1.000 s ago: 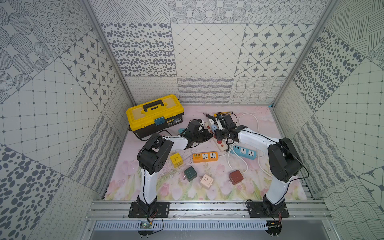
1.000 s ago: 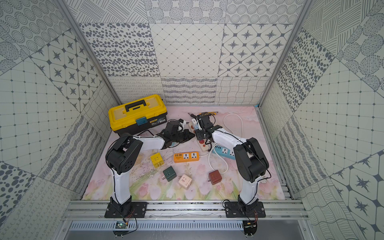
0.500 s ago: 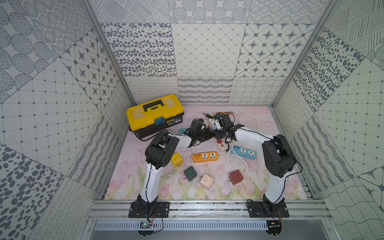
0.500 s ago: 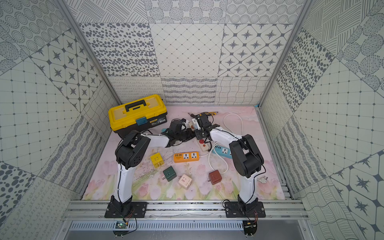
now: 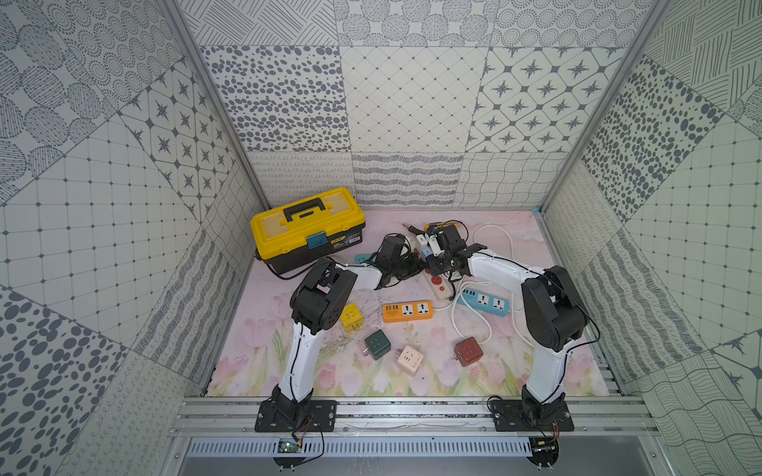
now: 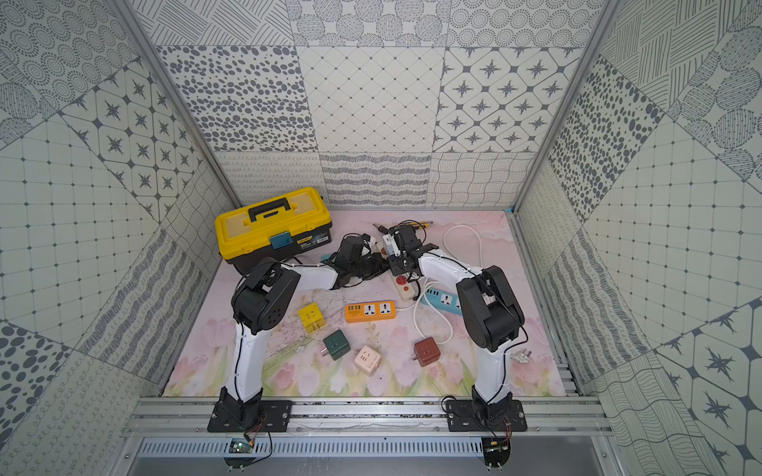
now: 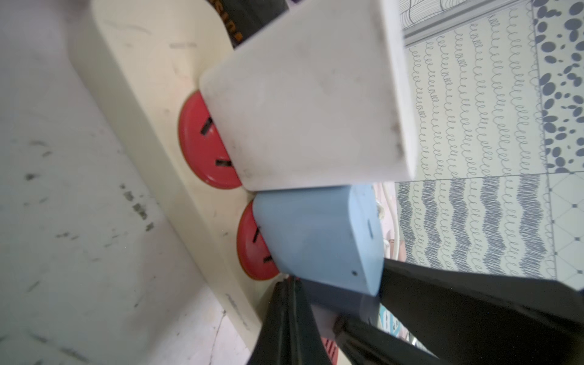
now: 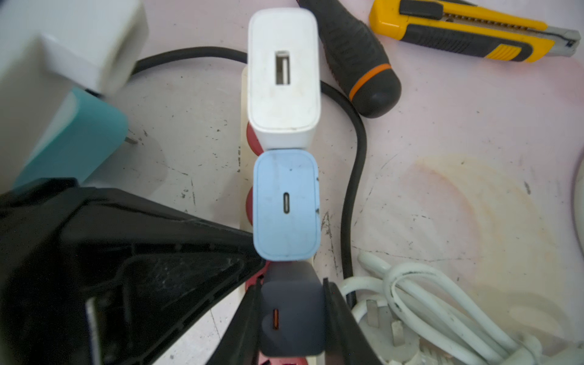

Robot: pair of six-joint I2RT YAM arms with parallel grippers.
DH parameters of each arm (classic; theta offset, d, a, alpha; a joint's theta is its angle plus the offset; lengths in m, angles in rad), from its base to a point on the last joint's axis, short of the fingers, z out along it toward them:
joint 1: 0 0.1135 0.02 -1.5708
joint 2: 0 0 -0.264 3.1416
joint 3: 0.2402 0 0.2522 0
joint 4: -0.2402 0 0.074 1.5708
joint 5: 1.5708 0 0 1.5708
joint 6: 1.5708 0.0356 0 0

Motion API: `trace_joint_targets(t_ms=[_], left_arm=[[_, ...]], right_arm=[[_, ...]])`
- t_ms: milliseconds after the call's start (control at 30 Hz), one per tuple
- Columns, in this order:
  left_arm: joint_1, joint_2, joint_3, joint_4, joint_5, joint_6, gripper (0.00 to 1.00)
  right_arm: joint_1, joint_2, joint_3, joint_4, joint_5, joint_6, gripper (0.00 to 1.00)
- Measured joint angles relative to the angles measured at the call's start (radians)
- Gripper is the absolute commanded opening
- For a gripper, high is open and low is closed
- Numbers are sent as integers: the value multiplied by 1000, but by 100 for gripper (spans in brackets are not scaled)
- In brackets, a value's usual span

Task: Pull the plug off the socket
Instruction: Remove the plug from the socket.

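A cream power strip [image 7: 151,79] with red sockets lies at the back of the mat, seen in both top views [image 5: 440,284] [image 6: 406,286]. Three plugs stand in it in a row: a white one [image 8: 282,72], a light blue one [image 8: 286,203] and a dark grey one [image 8: 292,284]. My right gripper [image 8: 292,316] is shut on the dark grey plug, one finger on each side. My left gripper [image 7: 289,284] is shut with nothing between its fingers. Its tips rest on the strip beside the blue plug [image 7: 316,234] and the grey plug [image 7: 335,297].
A screwdriver [image 8: 354,60], a yellow utility knife [image 8: 467,31], a black cable [image 8: 354,177] and a coiled white cord [image 8: 426,303] lie close around the strip. A yellow toolbox [image 5: 307,226] stands back left. An orange strip [image 5: 407,311], a blue strip [image 5: 484,302] and several cube adapters lie nearer the front.
My right gripper has closed on the dark grey plug. The left arm has reached further right, bringing its shut gripper up to the strip.
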Motion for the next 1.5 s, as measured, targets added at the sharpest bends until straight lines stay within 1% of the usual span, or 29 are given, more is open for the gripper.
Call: trace_joint_targets(t_ms=[333,533,733,1000,1133,1267,1367,1500], left_arm=[[0,16,5,23,13,1,0],[0,15,14,7,13,1,0],[-2,17,35,-12,16,7,0],[-2,18,43,-32,24,12,0],[4,18,53,-53,64,10,22],[26,-26,79,-137,85,0,45],[38,-77,96,-221,87,-7,49],[40,-140,69,-264,92,-12,51]], right_arm=[[-9,5,26,-43,-10,21,0],[-16,5,28,-46,-21,24,0],[-33,6,65,-103,-44,24,0],[-32,6,61,-109,-48,24,0],[-32,5,34,-88,-55,41,0],[-32,-2,30,-80,-58,81,0],[-33,-18,30,-75,-71,120,0],[-35,-30,30,-66,-83,161,0]])
